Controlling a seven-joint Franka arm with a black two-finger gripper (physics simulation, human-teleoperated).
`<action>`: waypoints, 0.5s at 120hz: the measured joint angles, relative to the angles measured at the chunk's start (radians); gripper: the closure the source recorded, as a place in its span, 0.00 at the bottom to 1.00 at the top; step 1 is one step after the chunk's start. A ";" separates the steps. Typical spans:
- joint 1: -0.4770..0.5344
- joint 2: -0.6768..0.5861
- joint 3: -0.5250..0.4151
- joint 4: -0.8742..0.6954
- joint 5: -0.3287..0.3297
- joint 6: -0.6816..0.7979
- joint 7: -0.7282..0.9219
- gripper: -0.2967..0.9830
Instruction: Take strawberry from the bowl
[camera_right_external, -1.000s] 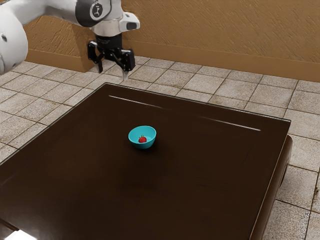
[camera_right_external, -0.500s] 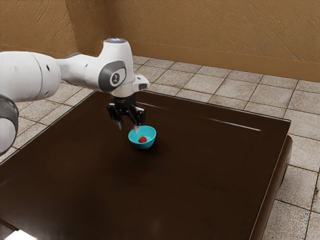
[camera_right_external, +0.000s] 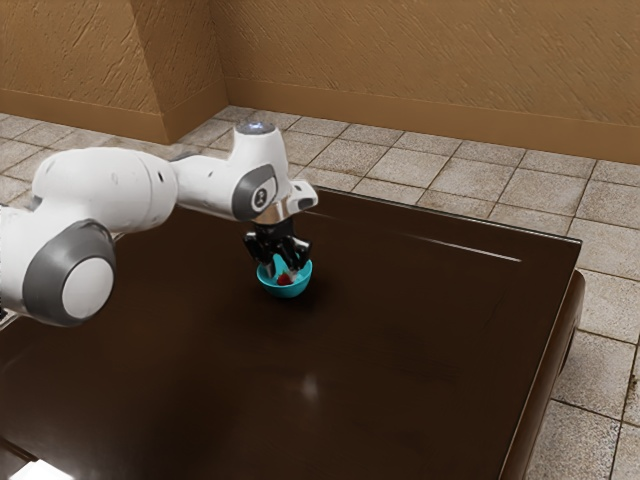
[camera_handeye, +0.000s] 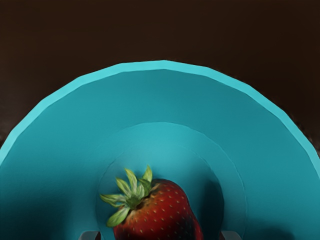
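Reaching down into the bowl (camera_right_external: 302, 288) on the table (camera_right_external: 400, 350), with the hand (camera_right_external: 281, 275) released and holding nothing. Fingertips (camera_handeye: 90, 235) spread apart, 1 to each side of the strawberry (camera_handeye: 162, 215), with a small gap beside the fruit at both sides in the wrist view. Strawberry resting inside the bowl, on its flat bottom, on its side, leaves (camera_handeye: 132, 195) turned toward 1 tip and red body toward the other. Bowl upright on the table.

Step in hand, by judgement: lining up for the grasp, with closing and lifting both left to do. Looks well centred across the fruit. Hard to tell the exact depth of the tips beside it, or any contact with the bowl's wall.

Next, probably best to settle a little lower if too high on the fruit, then close slowly and evenly until firm on 2 sides. Better to pinch the thick red body than the leaves, likely to bend and give a poor hold. Likely to roll or slip on the smooth bottom if pushed from 1 side only. After that, to rise straight up, clear of the rim, without dragging or tipping the bowl, and only then to move sideways.
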 joint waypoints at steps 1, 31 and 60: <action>0.001 0.002 -0.001 0.001 0.000 0.001 0.000 0.56; 0.015 0.029 -0.013 0.009 -0.001 0.029 0.010 0.57; 0.033 0.042 -0.031 0.015 -0.001 0.046 0.016 0.61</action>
